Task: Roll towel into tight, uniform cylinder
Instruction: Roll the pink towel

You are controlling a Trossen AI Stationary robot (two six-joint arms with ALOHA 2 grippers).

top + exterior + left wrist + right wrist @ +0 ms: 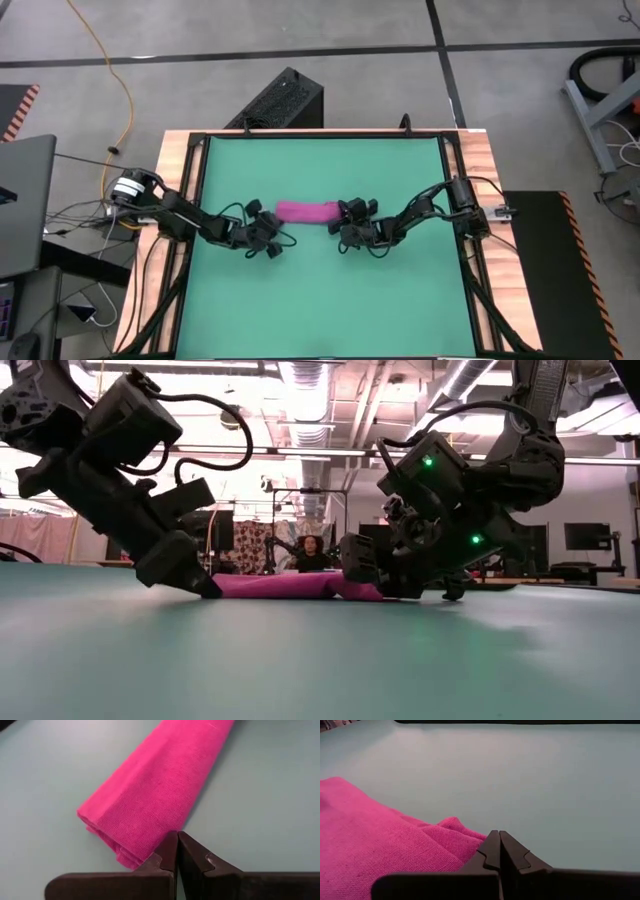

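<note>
The towel (pixel 306 211) lies as a rolled cylinder near the middle of the green mat (pixel 320 300), its long axis running from the mat's left edge toward its right edge. The left gripper (pixel 272 243) sits at the roll's left end with its jaws pressed together, tips touching the cloth's edge without gripping it. The right gripper (pixel 345 240) sits at the right end, jaws likewise closed on nothing. In the low view the arms hide both ends of the roll. The mat covers a wood-edged table (pixel 480 150). Beyond it, a person (pixel 312 552) sits in the workshop.
</note>
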